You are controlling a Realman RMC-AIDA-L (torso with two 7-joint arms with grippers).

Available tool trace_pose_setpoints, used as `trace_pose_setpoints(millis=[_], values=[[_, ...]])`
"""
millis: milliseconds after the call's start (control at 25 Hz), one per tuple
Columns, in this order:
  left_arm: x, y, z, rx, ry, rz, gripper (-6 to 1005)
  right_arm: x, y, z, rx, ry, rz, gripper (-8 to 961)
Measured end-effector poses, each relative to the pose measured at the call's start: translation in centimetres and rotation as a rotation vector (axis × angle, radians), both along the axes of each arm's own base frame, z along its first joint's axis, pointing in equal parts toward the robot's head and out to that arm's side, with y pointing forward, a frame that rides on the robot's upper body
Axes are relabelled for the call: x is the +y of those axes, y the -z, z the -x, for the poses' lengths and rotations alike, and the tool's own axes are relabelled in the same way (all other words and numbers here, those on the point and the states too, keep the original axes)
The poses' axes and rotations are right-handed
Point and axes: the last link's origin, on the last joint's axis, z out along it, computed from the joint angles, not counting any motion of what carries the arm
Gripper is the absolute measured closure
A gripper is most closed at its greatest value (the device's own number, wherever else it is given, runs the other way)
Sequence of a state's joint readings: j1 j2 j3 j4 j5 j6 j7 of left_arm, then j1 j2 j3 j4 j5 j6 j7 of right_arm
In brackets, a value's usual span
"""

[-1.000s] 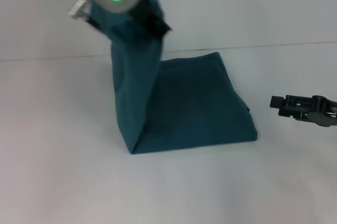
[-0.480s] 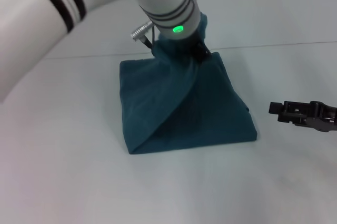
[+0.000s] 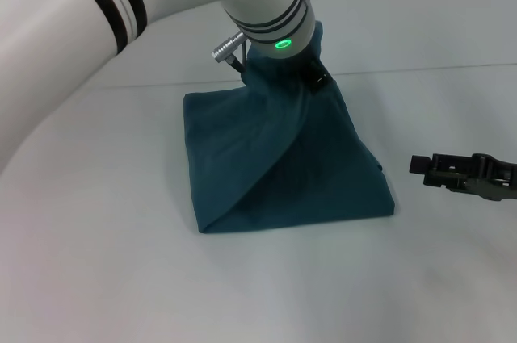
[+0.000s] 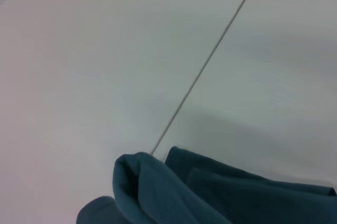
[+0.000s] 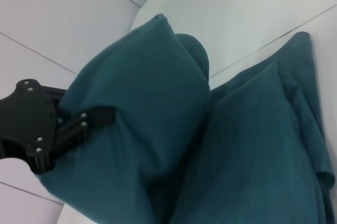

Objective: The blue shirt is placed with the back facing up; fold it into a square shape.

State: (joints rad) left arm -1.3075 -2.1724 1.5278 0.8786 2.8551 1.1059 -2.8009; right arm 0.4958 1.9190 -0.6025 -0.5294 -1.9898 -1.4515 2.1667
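Observation:
The blue shirt (image 3: 299,173) lies partly folded into a rough square on the white table (image 3: 97,262). One flap is drawn up diagonally from the near left corner to the far right corner. There my left gripper (image 3: 312,75) is shut on the bunched fabric, just above the shirt's far edge. The right wrist view shows its black finger (image 5: 100,116) pressed into the gathered shirt (image 5: 152,108). A fold of the shirt (image 4: 158,192) fills the corner of the left wrist view. My right gripper (image 3: 420,167) hovers low to the right of the shirt, apart from it.
A thin seam (image 3: 436,69) crosses the table behind the shirt. My left arm (image 3: 145,4) spans the upper left of the head view, above the table.
My left gripper has carried the lifted flap from high at the far left down and right to the shirt's far right corner. In the last half second it barely moved. The right gripper stayed put.

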Motion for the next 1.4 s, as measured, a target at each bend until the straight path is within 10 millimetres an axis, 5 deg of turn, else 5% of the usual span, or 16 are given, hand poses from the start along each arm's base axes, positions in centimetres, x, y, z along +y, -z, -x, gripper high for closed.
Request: trace_pose_setpoints(millis=[760, 1000, 1200, 1400], values=[[-0.4, 1.4, -1.0, 0.027, 0.169, -0.005, 746, 0.0, 0.0, -0.2, -0.014, 0.007, 0.003, 282], [-0.2, -4.8, -1.9, -0.357, 0.045, -0.085, 493, 0.1, -0.2, -0.2, -0.016, 0.006, 0.002, 283], [1.3, -10.8, 3.8, -0.693, -0.316, -0.098, 335, 0.3, -0.4, -0.1, -0.017, 0.002, 0.002, 284], [0.0, -13.7, 11.7, -1.005, -0.582, -0.045, 226, 0.5, -0.8, 0.1, -0.032, -0.007, 0.012, 282]])
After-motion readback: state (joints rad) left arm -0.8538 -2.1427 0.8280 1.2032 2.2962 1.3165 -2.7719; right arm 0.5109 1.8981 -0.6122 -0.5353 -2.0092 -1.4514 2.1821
